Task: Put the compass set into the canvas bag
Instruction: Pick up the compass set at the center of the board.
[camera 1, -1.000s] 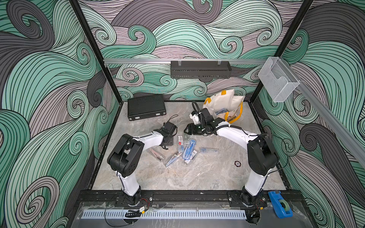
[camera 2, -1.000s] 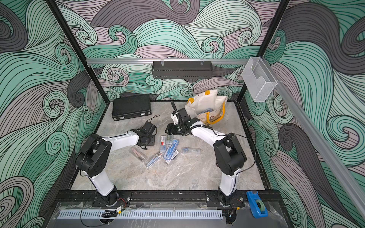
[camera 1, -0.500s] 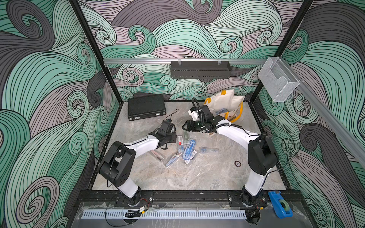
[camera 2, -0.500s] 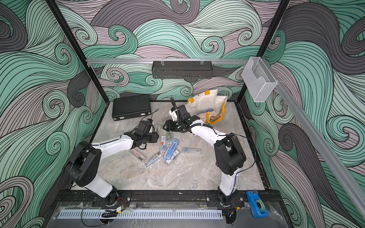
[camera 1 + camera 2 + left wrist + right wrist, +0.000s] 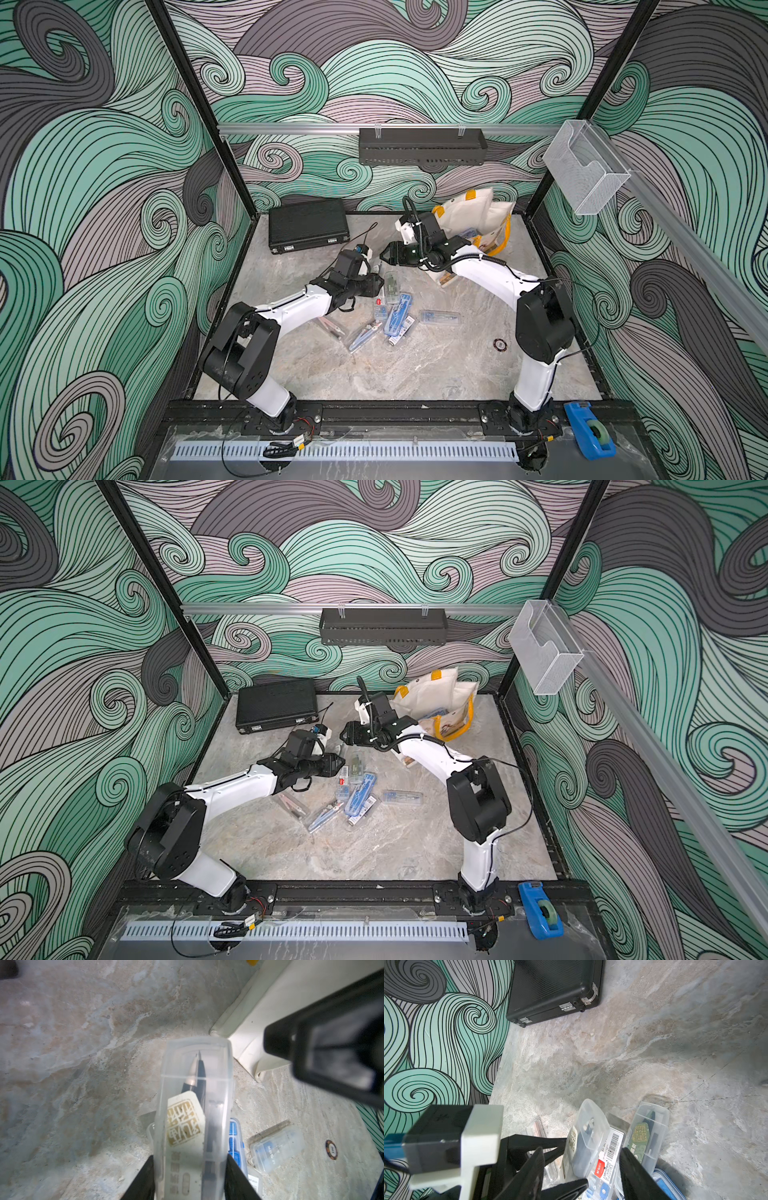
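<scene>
My left gripper (image 5: 190, 1178) is shut on a compass set (image 5: 193, 1105), a clear plastic case with a dark compass and a gold-printed card inside. The case sticks out past the fingertips, lifted off the marble table. My right gripper (image 5: 581, 1169) is open, its jaws spread on either side of that same case (image 5: 587, 1136) without closing on it. In both top views the left gripper (image 5: 376, 282) and right gripper (image 5: 384, 257) meet tip to tip mid-table. The canvas bag (image 5: 478, 216) (image 5: 436, 696) stands at the back right, behind the right arm, its mouth open.
Several more compass cases (image 5: 397, 311) lie scattered under and in front of the grippers. A black briefcase (image 5: 307, 224) lies shut at the back left. A small poker chip (image 5: 500, 344) rests by the right arm's base. A blue tape dispenser (image 5: 590, 428) sits off the front right.
The left arm has stretched out, carrying the case toward the right gripper. The right gripper has come left and a little back to meet it, with its jaws open as wide as before.
</scene>
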Tool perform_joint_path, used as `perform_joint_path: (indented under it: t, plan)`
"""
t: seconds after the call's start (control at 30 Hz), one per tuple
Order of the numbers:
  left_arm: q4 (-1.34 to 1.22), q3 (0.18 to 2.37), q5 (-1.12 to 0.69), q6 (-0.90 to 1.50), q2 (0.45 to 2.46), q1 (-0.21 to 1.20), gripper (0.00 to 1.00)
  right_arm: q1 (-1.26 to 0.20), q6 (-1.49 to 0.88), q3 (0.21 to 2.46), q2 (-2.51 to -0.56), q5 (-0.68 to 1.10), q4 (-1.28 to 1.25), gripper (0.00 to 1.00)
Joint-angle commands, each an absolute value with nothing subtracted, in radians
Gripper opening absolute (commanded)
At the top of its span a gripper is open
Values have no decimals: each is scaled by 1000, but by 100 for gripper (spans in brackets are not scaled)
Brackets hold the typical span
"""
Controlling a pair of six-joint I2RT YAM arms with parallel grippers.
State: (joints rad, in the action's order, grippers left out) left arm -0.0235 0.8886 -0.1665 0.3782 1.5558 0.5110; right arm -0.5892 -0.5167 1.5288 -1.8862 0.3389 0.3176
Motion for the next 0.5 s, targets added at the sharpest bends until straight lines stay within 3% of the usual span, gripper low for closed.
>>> perform_joint_path:
  t: [0.0, 0.23, 0.47]
  plan:
    - [-60, 891, -199, 393, 1518, 506, 41, -585, -542, 1553, -1916, 309, 337, 62]
    - [-89, 875, -217, 413, 1509, 505, 41, -589, -571, 1556, -1943, 366, 299, 63]
    - [-95, 867, -209, 420, 1508, 505, 41, -586, -633, 1515, -1952, 417, 183, 51]
